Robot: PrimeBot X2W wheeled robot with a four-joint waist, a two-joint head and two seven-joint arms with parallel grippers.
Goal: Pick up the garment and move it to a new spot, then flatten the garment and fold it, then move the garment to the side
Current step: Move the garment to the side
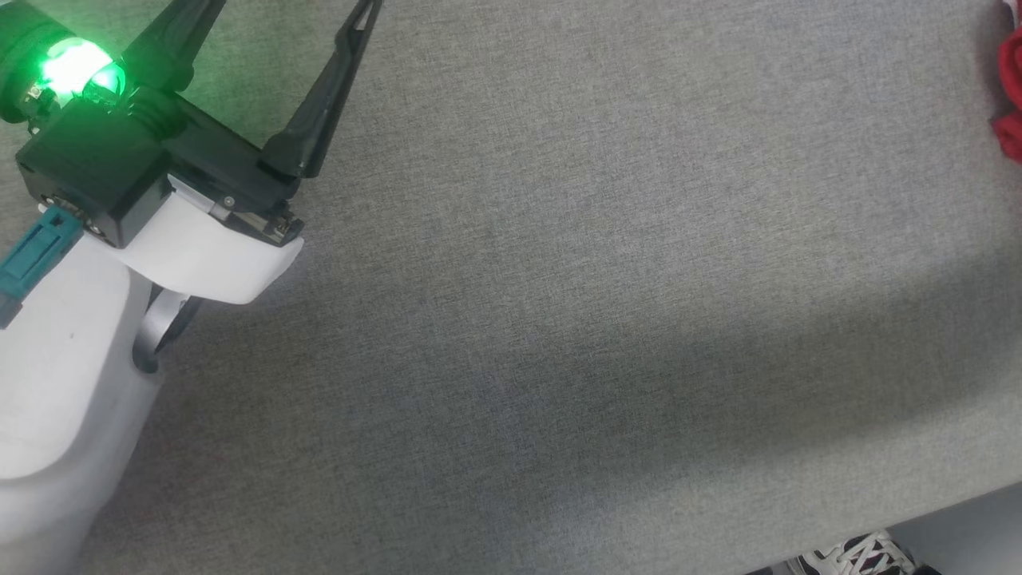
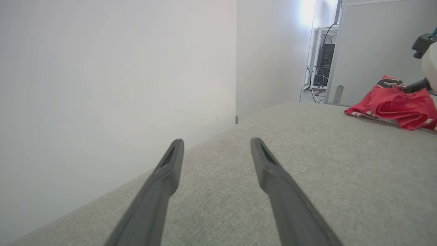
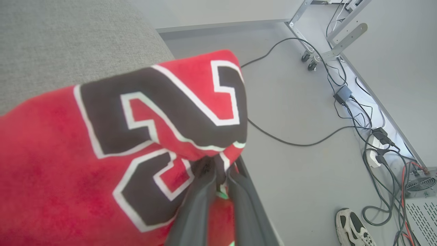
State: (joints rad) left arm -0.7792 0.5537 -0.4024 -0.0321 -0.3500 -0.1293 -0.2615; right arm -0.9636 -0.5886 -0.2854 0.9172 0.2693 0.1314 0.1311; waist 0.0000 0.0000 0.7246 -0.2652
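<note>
The garment [image 3: 102, 153] is a red jersey with a black, white-outlined number print, bunched up at the table's edge. My right gripper [image 3: 215, 165] is shut on a fold of it just below the print. In the left wrist view the garment [image 2: 396, 102] lies crumpled at the far right of the grey table, with striped trim along its lower edge. In the head view a red scrap of the garment [image 1: 1010, 88] shows at the right edge. My left gripper [image 1: 289, 9] hovers over the table's left side, open and holding nothing, and its fingers [image 2: 215, 141] are spread well apart, far from the garment.
The grey fabric-covered table [image 1: 559, 279] ends at the lower right, where a person's shoe [image 1: 862, 555] stands on the floor. A white wall [image 2: 102, 85] runs beside the table. Cables [image 3: 375, 136] and a wheeled frame [image 3: 307, 58] lie on the floor beyond the edge.
</note>
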